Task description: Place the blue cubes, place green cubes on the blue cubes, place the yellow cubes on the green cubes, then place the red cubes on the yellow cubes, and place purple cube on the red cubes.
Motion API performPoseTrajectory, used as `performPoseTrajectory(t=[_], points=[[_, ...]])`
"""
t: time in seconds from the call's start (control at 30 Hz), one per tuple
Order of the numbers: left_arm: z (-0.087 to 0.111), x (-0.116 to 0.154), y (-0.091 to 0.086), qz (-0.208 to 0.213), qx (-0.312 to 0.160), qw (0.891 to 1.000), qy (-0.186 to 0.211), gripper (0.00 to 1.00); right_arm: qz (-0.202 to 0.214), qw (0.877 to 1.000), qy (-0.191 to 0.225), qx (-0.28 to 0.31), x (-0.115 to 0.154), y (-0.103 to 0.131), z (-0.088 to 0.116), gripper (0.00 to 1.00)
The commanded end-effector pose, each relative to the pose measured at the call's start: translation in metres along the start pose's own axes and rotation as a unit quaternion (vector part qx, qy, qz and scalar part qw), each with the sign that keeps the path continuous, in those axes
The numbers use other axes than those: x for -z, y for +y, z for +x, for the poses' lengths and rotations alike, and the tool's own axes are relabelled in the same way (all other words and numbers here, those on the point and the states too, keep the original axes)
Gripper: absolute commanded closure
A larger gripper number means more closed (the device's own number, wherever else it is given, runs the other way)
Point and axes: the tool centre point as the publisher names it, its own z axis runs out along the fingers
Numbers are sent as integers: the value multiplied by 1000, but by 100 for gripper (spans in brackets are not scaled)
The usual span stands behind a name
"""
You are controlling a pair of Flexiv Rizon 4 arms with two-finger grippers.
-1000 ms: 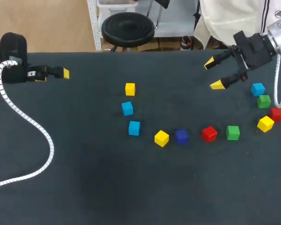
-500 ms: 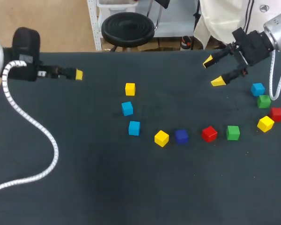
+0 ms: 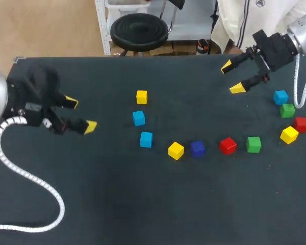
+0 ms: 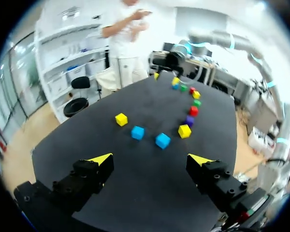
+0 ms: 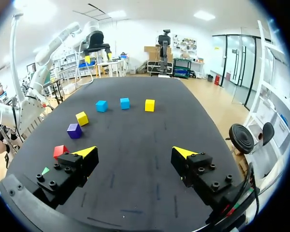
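Over the table's left side, left claw [image 3: 80, 114]: spread wide, nothing between its fingers, hanging above the dark table [image 3: 143, 204].
Ahead of the left claw: the lone yellow cube [image 3: 142, 96], the first blue cube [image 3: 138, 118] and the second blue cube [image 3: 146, 139] sit near one another but apart.
Farther beyond the left claw: the middle yellow cube [image 3: 176, 150] sits just beside the purple cube [image 3: 197, 148]. A gap follows, then the middle red cube [image 3: 228, 146] and the middle green cube [image 3: 253, 144], near each other but apart.
Right claw [image 3: 232, 78]: spread wide and empty, over the table's far right part, well apart from the left claw.
Beside the right claw, on its outer side: the third blue cube [image 3: 281, 97], the end green cube [image 3: 287, 109], the end red cube [image 3: 301, 124] and the end yellow cube [image 3: 289, 135] lie in a tight cluster. Whether they touch cannot be told.
Stacking: every cube rests singly on the table.
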Motion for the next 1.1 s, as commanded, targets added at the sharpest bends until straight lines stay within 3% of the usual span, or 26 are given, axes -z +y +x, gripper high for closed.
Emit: performPoseTrajectory(t=[0.03,0.17,0.77,0.8,0.83,0.93,1.03,1.1], points=[[-11,-13,-7,10,-2,1000,23,0,2,1000,0,0,0,2,0,0],[-13,-23,-14,24,-8,999,34,0,2,1000,0,0,0,2,0,0],[-12,-24,-8,16,3,999,44,0,2,1000,0,0,0,2,0,0],[-17,-20,-11,36,-14,999,-17,0,2,1000,0,0,0,2,0,0],[-23,-20,-15,49,-38,997,-52,0,2,1000,0,0,0,2,0,0],[-41,-33,-41,82,-153,985,-24,0,2,1000,0,0,0,2,0,0],[-51,-51,-73,146,-284,947,19,0,2,1000,0,0,0,2,0,0],[-51,-62,-86,176,-317,931,37,0,2,1000,0,0,0,2,0,0]])
